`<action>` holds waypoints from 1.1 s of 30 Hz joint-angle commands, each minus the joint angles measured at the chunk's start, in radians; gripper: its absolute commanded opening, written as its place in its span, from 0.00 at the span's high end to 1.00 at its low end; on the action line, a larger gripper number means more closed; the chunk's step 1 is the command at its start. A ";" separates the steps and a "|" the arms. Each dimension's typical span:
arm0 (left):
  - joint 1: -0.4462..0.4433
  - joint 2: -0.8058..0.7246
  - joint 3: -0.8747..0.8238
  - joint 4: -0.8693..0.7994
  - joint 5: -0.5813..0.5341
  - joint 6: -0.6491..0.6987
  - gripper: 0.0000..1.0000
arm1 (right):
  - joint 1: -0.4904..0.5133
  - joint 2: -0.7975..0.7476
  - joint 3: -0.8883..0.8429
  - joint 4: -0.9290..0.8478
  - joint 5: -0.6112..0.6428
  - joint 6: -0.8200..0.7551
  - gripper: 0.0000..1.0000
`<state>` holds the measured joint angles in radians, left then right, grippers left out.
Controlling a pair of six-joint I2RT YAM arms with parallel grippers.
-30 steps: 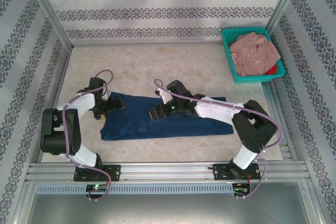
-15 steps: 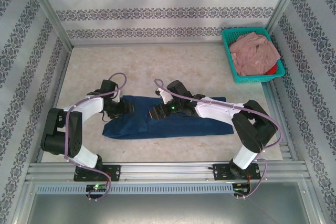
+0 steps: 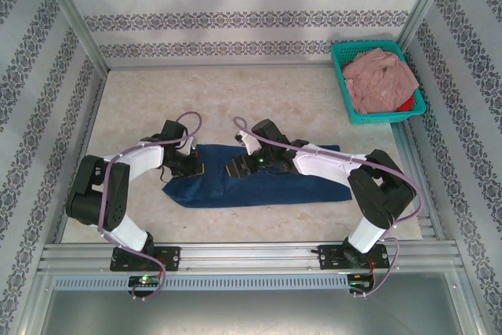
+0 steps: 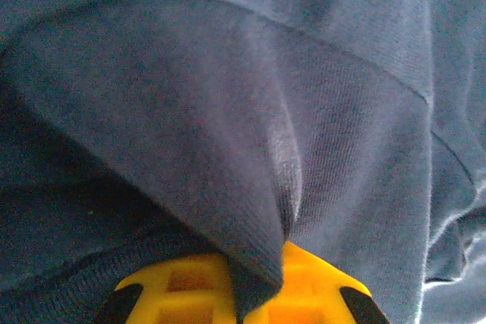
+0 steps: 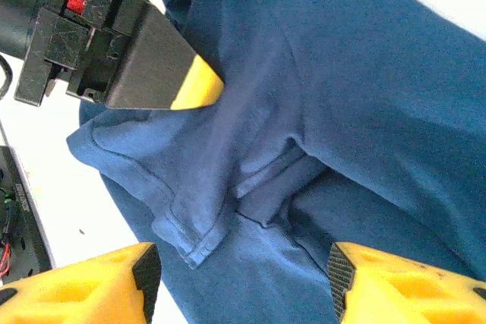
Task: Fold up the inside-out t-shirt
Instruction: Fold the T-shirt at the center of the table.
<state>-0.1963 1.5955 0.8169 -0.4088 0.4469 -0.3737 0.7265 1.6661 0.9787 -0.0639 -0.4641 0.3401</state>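
The inside-out t-shirt (image 3: 267, 182), dark navy and wrinkled, lies as a long band across the near half of the table. My left gripper (image 3: 189, 165) sits at its left end, shut on a raised fold of the cloth. In the left wrist view that fold of the t-shirt (image 4: 228, 111) runs down between the yellow fingers (image 4: 319, 286) of the left gripper (image 4: 254, 294). My right gripper (image 3: 234, 169) hovers open over the shirt's middle. Seen from the right wrist, the right gripper (image 5: 243, 282) straddles a sleeve hem (image 5: 190, 237), with the left gripper (image 5: 129, 58) beyond it.
A teal basket (image 3: 390, 118) at the back right holds a dusty pink garment (image 3: 382, 78) and something red (image 3: 405, 105). Bare beige table (image 3: 235, 92) stretches behind the shirt. Aluminium rails (image 3: 251, 253) run along the near edge, and patterned walls close three sides.
My left gripper has moved right onto the shirt's left end and gone from open to shut on the cloth, pulling that end to the right. The right arm has hardly moved.
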 commanded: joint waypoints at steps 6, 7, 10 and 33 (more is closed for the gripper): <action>0.029 -0.033 0.154 -0.326 -0.425 -0.036 1.00 | -0.130 -0.162 -0.084 -0.103 0.040 0.019 0.38; 0.035 -0.038 0.171 -0.359 -0.464 -0.037 1.00 | -0.154 -0.182 -0.100 -0.112 0.038 0.028 0.38; 0.057 -0.050 0.244 -0.459 -0.590 -0.026 1.00 | -0.240 -0.237 -0.137 -0.161 0.037 0.052 0.38; -0.305 0.235 0.877 -0.978 -0.723 -0.075 1.00 | -0.437 -0.208 -0.088 -0.390 0.146 -0.011 0.39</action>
<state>-0.4511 1.7954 1.6405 -1.2884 -0.3202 -0.3950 0.2916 1.4357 0.8726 -0.4404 -0.3111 0.3408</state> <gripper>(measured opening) 0.060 0.615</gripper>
